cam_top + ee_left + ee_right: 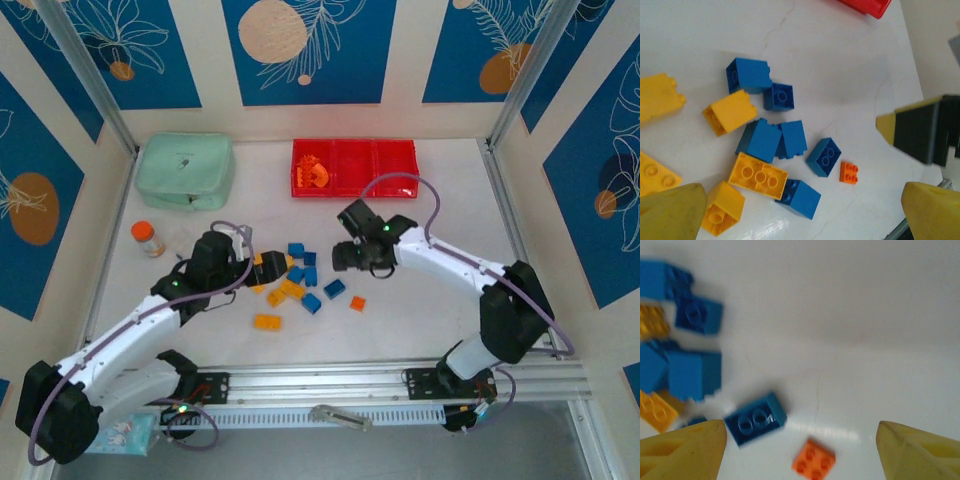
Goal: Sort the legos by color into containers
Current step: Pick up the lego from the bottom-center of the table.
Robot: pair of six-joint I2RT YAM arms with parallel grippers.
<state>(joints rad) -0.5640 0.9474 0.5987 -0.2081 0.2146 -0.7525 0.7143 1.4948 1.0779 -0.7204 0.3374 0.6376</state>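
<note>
Overhead, the white surface [420,300] carries every item, walled by blue-patterned panels. At far left lies a mint green pouch [186,170]. Beside it, along the far edge, the red containers [395,168] run their long axis left to right, with orange pieces [313,175] heaped in the left compartment. The left gripper [266,268] reaches in from the near left, its yellow fingers spread wide and empty, over the left side of the loose legos [300,285]. The right gripper [800,435] comes from the right, likewise spread and empty. Its fingers straddle a blue brick [756,418] and a small orange four-stud brick [814,462], the blue one underside-up, the orange one studs-up, and apart from each other. An orange-capped bottle [149,238] stands upright near the left wall, well apart from the pile. The loose legos, mostly blue and yellow, cluster at mid-surface between the two grippers, several of them on their sides. A yellow brick [758,176] lies underside-up with three tubes in view, its long axis roughly left to right in the left wrist view, and a blue one touches its lower right corner. One orange-yellow brick [267,322] lies alone nearer the arms.
</note>
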